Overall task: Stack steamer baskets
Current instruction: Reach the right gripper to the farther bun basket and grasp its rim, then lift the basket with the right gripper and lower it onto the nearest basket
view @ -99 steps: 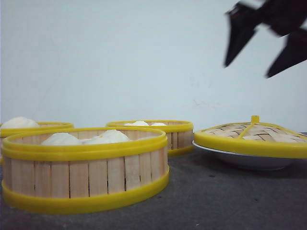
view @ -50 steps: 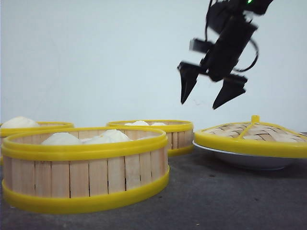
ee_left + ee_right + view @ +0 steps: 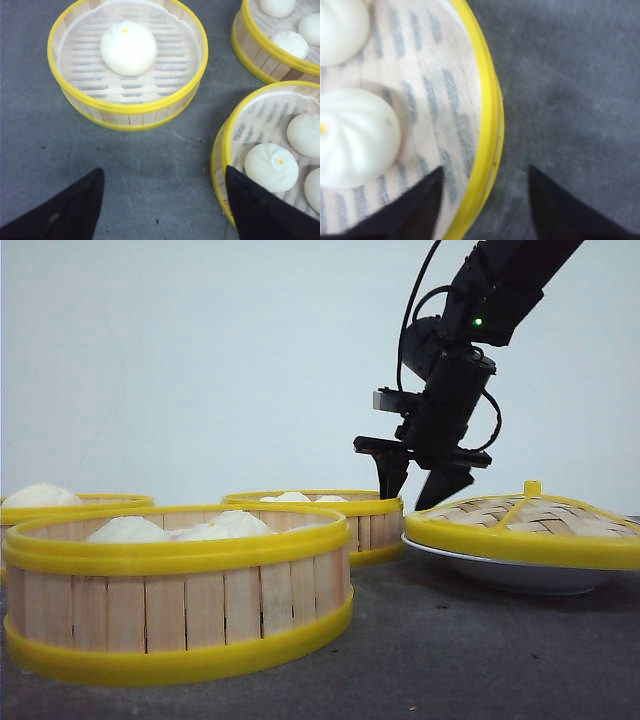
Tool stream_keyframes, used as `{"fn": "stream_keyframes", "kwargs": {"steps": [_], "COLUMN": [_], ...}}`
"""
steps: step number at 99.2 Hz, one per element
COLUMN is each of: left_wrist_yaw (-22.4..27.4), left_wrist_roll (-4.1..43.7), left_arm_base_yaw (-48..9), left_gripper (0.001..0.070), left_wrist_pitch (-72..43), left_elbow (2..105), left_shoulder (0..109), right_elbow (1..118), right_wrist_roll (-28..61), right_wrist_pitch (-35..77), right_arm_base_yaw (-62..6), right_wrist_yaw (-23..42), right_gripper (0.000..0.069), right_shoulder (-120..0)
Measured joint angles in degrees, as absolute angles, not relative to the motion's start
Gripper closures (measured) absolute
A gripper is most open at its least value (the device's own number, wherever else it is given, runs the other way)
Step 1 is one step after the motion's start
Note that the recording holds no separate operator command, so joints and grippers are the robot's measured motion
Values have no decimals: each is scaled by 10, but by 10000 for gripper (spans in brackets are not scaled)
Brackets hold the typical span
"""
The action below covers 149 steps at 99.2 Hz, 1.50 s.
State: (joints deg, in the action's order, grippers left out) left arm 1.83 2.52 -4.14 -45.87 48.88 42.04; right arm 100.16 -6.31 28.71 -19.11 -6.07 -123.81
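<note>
Black right gripper point(image 3: 412, 483) in front view, jaws apart, tips straddling the far steamer basket point(image 3: 315, 523) rim; lid point(image 3: 525, 523) on plate point(image 3: 500, 572) just beside it. Left wrist: left gripper point(image 3: 165, 200) spread over grey worktop point(image 3: 30, 130), one basket point(image 3: 127, 62) ahead, another point(image 3: 265, 150) under one finger. Right wrist: yellow rim between the fingers point(image 3: 415, 210).
</note>
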Motion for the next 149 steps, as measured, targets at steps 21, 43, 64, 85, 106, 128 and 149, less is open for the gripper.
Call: {"fn": "stream_keyframes", "kwargs": {"steps": [21,43,64,85,106,128,149], "left_wrist_yaw": [17,16,16,16,16,16,16], "left_wrist_roll": [25,23,23,23,23,23,22], "left_arm_base_yaw": [-41,-41,-41,-41,-41,-41,-41], "left_gripper": [242,242,242,242,242,242,242], "left_wrist_pitch": [-459,-459,-459,-459,-459,-459,-464], "left_elbow": [489,489,489,489,489,489,489], "left_shoulder": [420,420,420,420,420,420,420], "right_elbow": [1002,1002,1044,1154,1243,1260,1260], "right_wrist_roll": [-85,-96,-114,-105,-68,-21,-2], "right_wrist_pitch": [261,249,276,380,496,587,639], "right_arm_base_yaw": [-198,-203,-209,-209,-221,-244,-260], "right_wrist_yaw": [-58,-52,-53,-58,-59,-67,-92], "right_gripper": [642,660,660,660,660,660,660], "right_shoulder": [-1238,-1239,-1245,-1245,-1244,-1228,-1175]}}
